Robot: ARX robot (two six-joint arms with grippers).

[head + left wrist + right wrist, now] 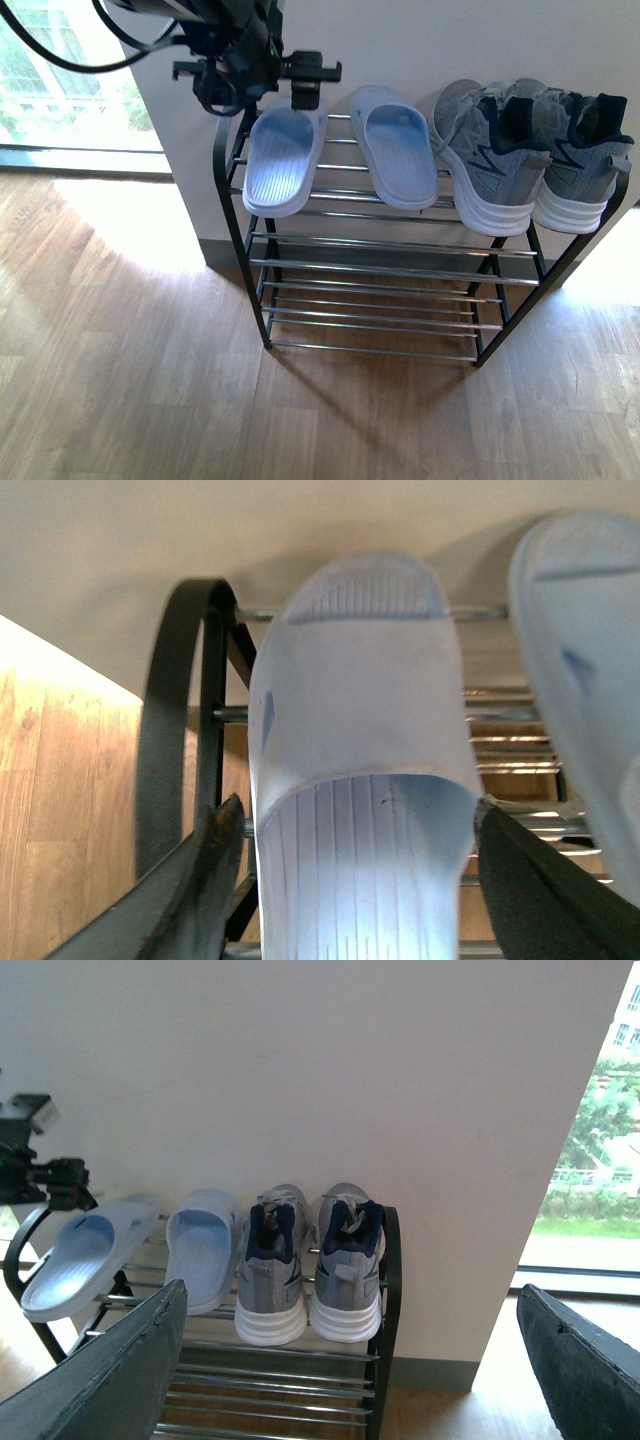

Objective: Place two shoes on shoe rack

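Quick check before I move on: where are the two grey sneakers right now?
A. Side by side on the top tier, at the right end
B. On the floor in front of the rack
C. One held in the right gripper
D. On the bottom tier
A: the two grey sneakers sit side by side on the top tier of the shoe rack, at its right end beside the pale blue slippers.
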